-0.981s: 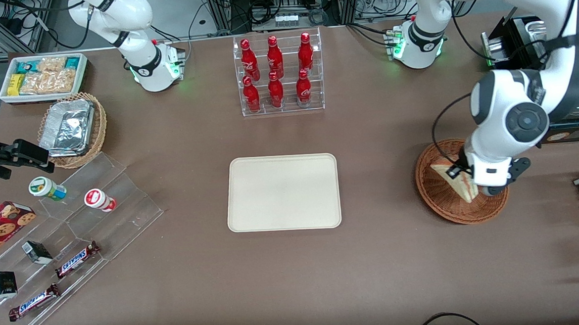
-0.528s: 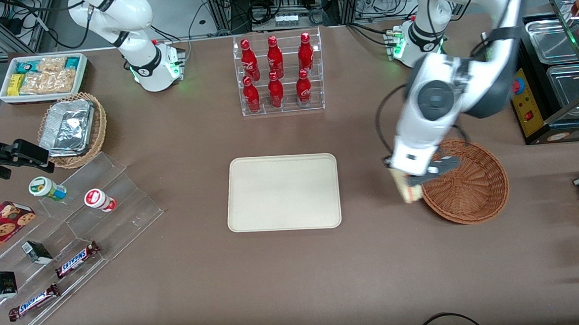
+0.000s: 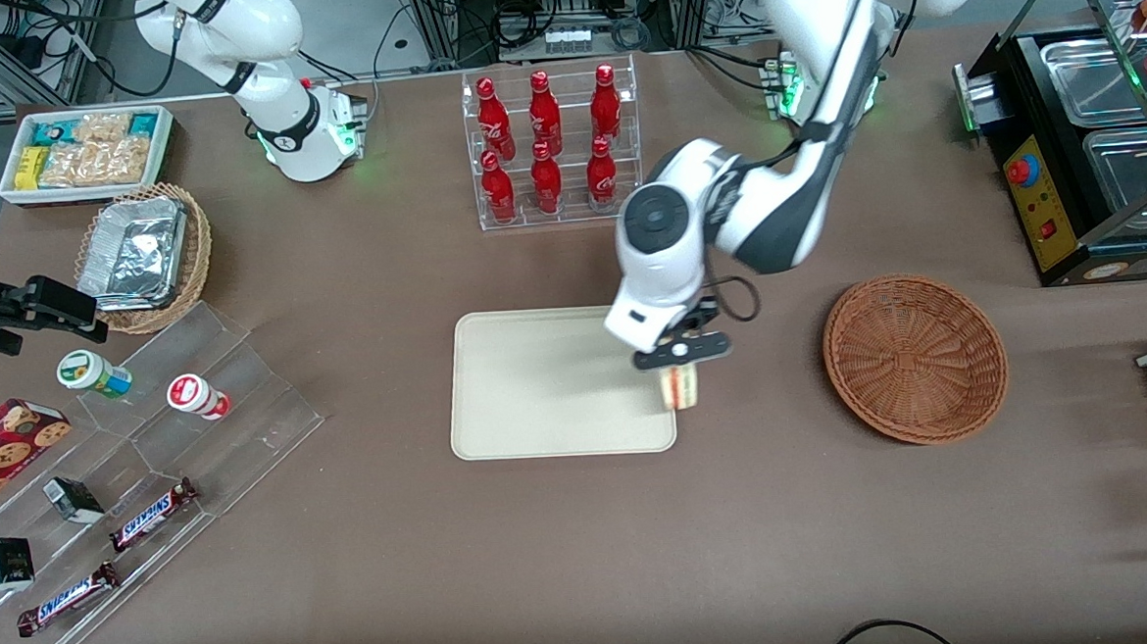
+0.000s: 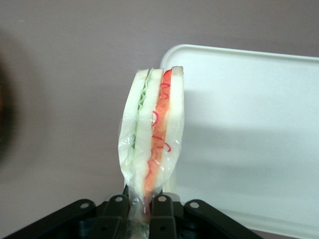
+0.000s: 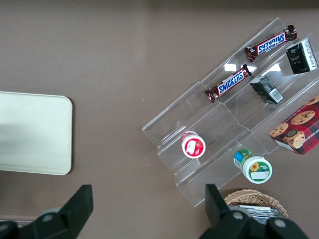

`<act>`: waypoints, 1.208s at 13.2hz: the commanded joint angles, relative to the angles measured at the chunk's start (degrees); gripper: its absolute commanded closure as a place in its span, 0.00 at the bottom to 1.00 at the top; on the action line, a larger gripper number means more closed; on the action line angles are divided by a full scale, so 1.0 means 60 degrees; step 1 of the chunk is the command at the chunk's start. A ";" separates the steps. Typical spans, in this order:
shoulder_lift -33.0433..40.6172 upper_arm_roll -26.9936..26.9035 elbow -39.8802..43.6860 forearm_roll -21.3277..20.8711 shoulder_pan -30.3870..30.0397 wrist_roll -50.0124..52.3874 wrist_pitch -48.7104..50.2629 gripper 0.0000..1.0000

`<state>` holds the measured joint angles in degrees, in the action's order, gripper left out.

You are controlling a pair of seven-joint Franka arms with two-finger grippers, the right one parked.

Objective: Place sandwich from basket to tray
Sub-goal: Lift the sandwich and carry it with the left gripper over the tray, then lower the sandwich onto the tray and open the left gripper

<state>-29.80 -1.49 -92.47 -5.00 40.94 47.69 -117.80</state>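
My left gripper (image 3: 679, 361) hangs in the air over the edge of the cream tray (image 3: 528, 383) that faces the basket, shut on the sandwich (image 3: 679, 387). The wrapped wedge (image 4: 152, 139) stands out from the black fingers (image 4: 160, 211), with green and orange-red filling showing between pale bread layers. Its tip sits above the tray's rounded corner (image 4: 174, 52). The reddish-brown wicker basket (image 3: 915, 358) stands with nothing in it, toward the working arm's end of the table.
A clear rack of red bottles (image 3: 551, 146) stands farther from the front camera than the tray. Toward the parked arm's end lie a clear stepped display with snack bars and cups (image 3: 139, 453), a tan basket of foil containers (image 3: 143, 254) and a white bin of packets (image 3: 86, 151).
The gripper lifted the sandwich out of the basket and carried it sideways to the tray's edge. The basket has been left with nothing in it.
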 commanded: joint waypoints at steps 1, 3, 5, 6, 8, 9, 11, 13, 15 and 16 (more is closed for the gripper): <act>-0.0599 -0.0147 0.0441 -0.0149 0.0485 0.0167 -0.0666 0.89; -0.0819 -0.0147 0.0441 -0.0149 0.0545 0.0182 -0.0873 0.88; -0.0965 -0.0147 0.0368 -0.0149 0.0604 0.0182 -0.1398 0.84; -0.1039 -0.0147 0.0339 -0.0149 0.0633 0.0182 -0.1576 0.83; -0.1185 -0.0147 0.0295 -0.0163 0.0735 0.0196 -0.1607 0.83; -0.1258 -0.0147 0.0309 -0.0178 0.0735 0.0211 -0.1621 0.83; -0.1347 -0.0147 0.0280 -0.0178 0.0735 0.0211 -0.1753 0.83; -0.1435 -0.0147 0.0294 -0.0193 0.0735 0.0211 -0.1768 0.70; -0.1479 -0.0147 0.0294 -0.0193 0.0735 0.0153 -0.1797 0.01; -0.1464 -0.0147 0.0294 -0.0178 0.0735 0.0152 -0.1783 0.00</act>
<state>-38.28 -1.61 -91.35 -5.19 44.47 47.86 -128.18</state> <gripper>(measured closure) 0.626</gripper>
